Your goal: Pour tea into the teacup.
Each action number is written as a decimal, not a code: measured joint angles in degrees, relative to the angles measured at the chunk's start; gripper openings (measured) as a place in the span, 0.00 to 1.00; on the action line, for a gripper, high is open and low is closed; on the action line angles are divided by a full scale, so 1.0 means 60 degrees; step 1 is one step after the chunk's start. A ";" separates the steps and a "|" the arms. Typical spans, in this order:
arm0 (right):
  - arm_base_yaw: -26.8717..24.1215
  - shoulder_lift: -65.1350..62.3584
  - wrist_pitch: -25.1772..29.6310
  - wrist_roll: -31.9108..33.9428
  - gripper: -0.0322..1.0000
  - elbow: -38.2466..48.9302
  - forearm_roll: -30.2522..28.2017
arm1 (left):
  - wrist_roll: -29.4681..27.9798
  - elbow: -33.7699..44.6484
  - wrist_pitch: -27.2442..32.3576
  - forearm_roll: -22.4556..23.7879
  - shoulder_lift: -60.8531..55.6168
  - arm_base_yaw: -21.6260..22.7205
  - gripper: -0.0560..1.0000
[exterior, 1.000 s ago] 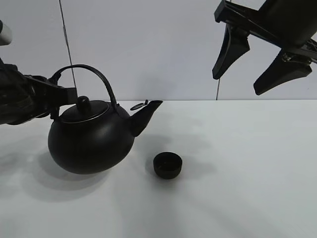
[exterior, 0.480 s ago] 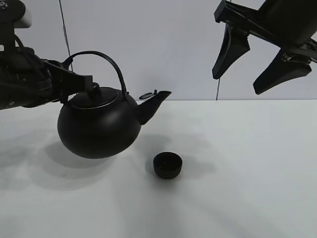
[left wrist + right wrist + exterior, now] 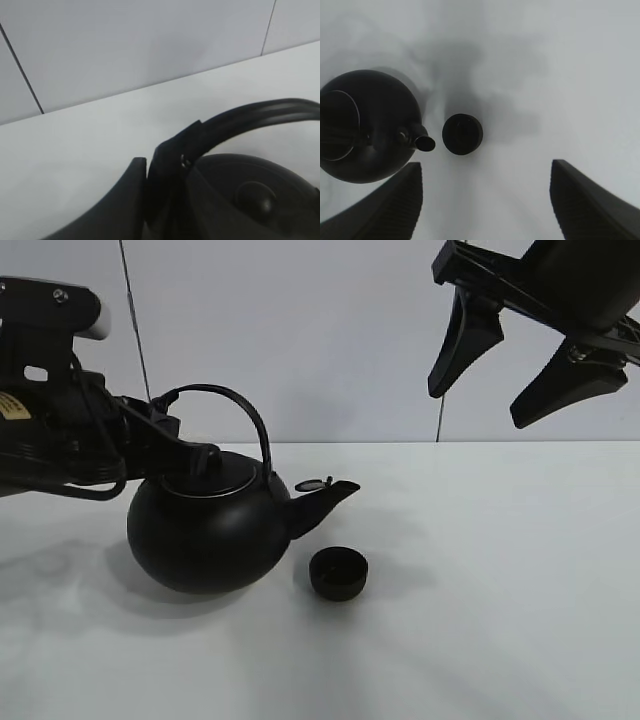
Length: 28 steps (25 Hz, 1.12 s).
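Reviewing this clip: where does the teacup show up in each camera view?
Exterior high: the teacup sits near the picture's centre, just below the spout tip of the kettle.
Left wrist: not in it; only the kettle handle and lid show.
Right wrist: the teacup lies close beside the spout's open tip.
Shared landmark: the kettle, visible in all three views.
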 joint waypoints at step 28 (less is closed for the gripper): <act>0.0000 0.0000 -0.0008 -0.0033 0.51 0.0000 0.0000 | 0.1863 0.0000 -0.0081 -0.0058 0.0000 0.0000 0.17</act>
